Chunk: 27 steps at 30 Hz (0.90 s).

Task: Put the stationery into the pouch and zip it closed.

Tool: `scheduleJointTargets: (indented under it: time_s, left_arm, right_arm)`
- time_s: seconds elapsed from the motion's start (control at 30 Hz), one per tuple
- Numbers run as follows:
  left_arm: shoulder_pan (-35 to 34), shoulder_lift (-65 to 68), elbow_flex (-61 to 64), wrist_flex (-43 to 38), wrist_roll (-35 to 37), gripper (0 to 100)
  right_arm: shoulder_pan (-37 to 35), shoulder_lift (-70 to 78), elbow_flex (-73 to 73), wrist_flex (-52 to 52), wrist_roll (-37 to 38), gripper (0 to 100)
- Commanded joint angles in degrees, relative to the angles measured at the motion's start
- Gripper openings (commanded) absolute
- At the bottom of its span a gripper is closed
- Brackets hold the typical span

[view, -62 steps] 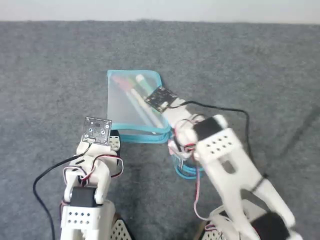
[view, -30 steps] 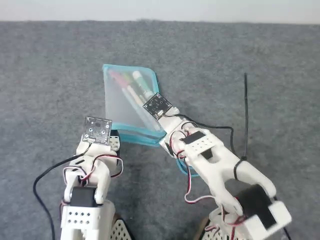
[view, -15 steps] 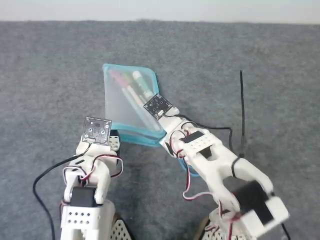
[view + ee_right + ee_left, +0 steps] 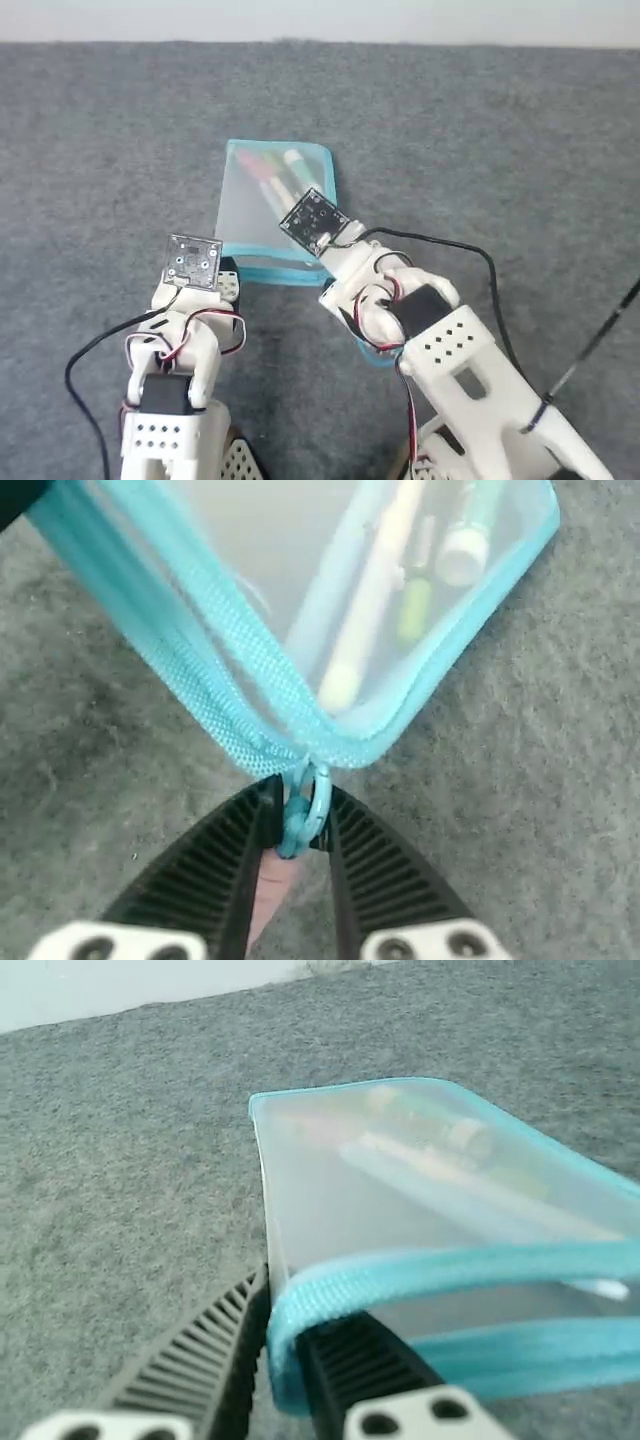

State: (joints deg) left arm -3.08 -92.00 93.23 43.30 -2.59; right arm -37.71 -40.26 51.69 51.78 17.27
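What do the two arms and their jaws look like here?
The left arm and right arm are white plastic shells with small round holes, black motors and thin red, white and black wires. A thick black cable trails from each. Each wrist carries a small square circuit board. The jaws are black, ribbed wedges.

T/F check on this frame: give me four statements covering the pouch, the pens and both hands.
1. The pens lie inside the pouch. True.
2. The right hand is shut on the zipper pull. True.
3. The left hand hangs open, off the pouch. False: it is shut on the pouch's teal edge.
4. The pouch's trim is red. False: it is teal.
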Motion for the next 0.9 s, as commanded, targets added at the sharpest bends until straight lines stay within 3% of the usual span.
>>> scheduleJointTargets:
  time_s: [0.0,0.27,0.43,0.87]
  left_arm:
    - [0.8,0.6,-0.7,-1.8,-0.9,1]
    - [2.5,0.9,-1.5,-1.1,-1.5,1]
    - [2.8,0.9,-1.7,-0.3,-1.5,1]
    - [2.5,0.9,-1.5,-0.9,-1.5,1]
  right_arm:
    - [-2.5,-3.8,-3.0,0.9,2.7,0.6]
    - [-13.8,-5.7,-15.9,12.6,6.4,0.6]
    - [-19.3,-6.2,-18.5,14.5,7.8,0.6]
    - [-24.0,-18.1,-17.7,18.3,9.1,0.6]
